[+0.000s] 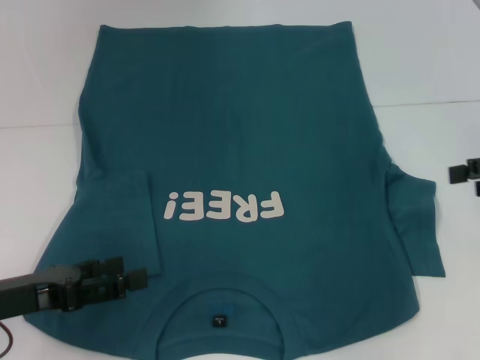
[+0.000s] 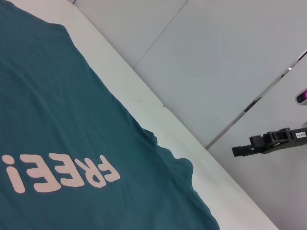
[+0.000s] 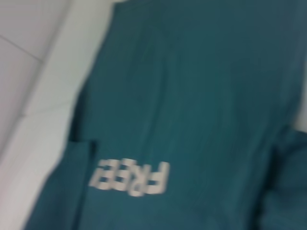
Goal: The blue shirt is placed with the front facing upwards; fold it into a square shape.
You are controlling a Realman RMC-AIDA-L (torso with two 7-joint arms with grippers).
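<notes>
White tabletop (image 1: 420, 52), seam line across upper right of head view. Pale grey floor (image 2: 230, 62) w/ thin joint lines, left wrist view.

I see the blue shirt (image 1: 247, 142) in plain dark teal, white "FREE!" lettering (image 1: 225, 206) across it, on a white worktop (image 1: 427, 67).

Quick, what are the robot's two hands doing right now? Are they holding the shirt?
Left gripper: over the blue shirt by its folded-in left sleeve; open.
Right gripper: off at the table's right edge, apart from the shirt, holding nothing visible.
</notes>
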